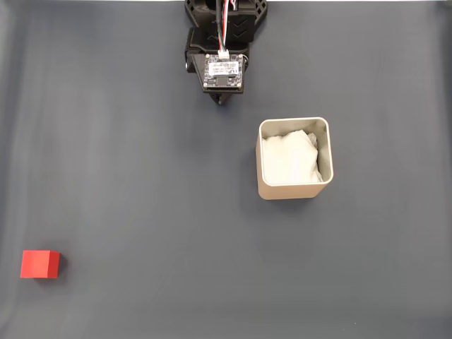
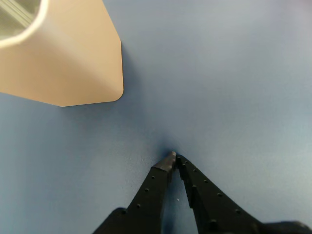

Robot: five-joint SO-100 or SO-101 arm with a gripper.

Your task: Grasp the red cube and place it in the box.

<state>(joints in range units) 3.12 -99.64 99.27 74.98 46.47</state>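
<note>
The red cube [image 1: 39, 264] rests on the dark mat at the lower left of the fixed view, far from the arm. The box [image 1: 293, 189], beige with white padding inside, stands right of centre; its beige outer wall [image 2: 63, 58] fills the upper left of the wrist view. My gripper [image 1: 222, 100] sits folded at the top centre of the fixed view, above and left of the box. In the wrist view the gripper [image 2: 174, 157] is shut, its black tips meeting just over the mat with nothing between them.
A dark blue-grey mat [image 1: 141, 176] covers the whole surface. The arm's base and circuit board [image 1: 224, 70] sit at the top edge. Bare mat lies between the cube and the box.
</note>
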